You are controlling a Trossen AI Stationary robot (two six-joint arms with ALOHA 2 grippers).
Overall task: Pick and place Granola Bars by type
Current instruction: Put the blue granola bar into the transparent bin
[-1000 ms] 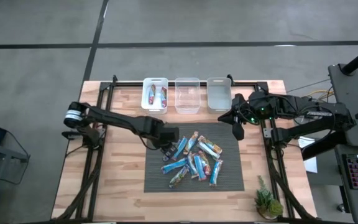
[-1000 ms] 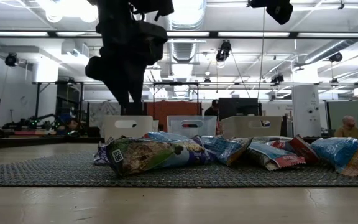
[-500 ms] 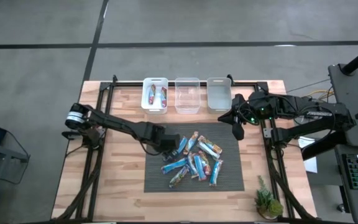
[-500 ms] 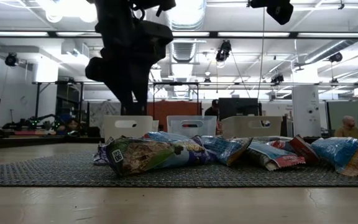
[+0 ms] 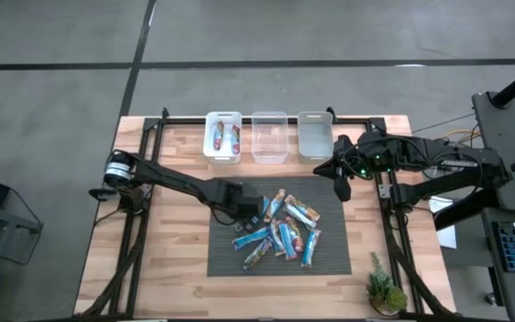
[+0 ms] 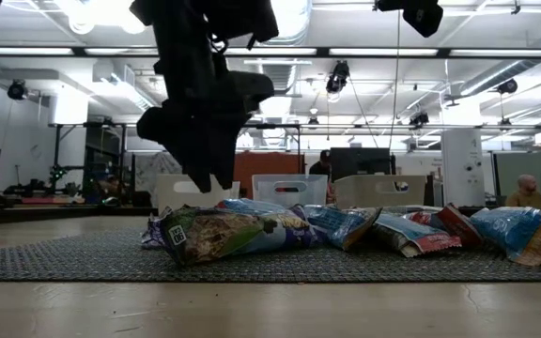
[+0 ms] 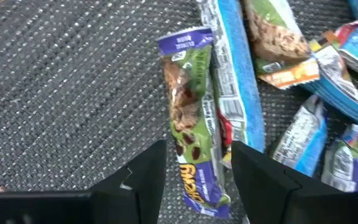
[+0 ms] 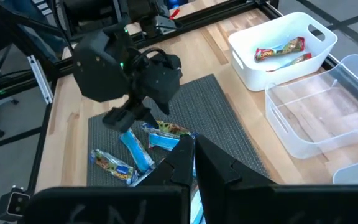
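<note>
Left pincer [image 7: 194,163]: open, fingers either side of a green-and-purple bar [image 7: 190,124] lying flat on the mat, nothing gripped; low over the pile's left edge
Right pincer [image 5: 341,190]: shut, empty, held above the table beside the mat's far right corner, apart from the bars
Granola bars on mat [image 5: 280,229]: loose pile of roughly ten, mostly blue wrappers, several overlapping; exact count unclear
Granola bars in bin: two red-printed bars [image 5: 223,137] lying side by side in the white bin
Bins: three in a row along the far edge; white bin [image 5: 209,134] at left, clear bin [image 5: 270,138] in the middle, third bin [image 5: 314,134] at right
Mat [image 5: 226,259]: one dark woven mat on the wooden table [image 5: 173,259]
Plant [image 5: 384,290]: one small potted plant at the near right corner
</note>
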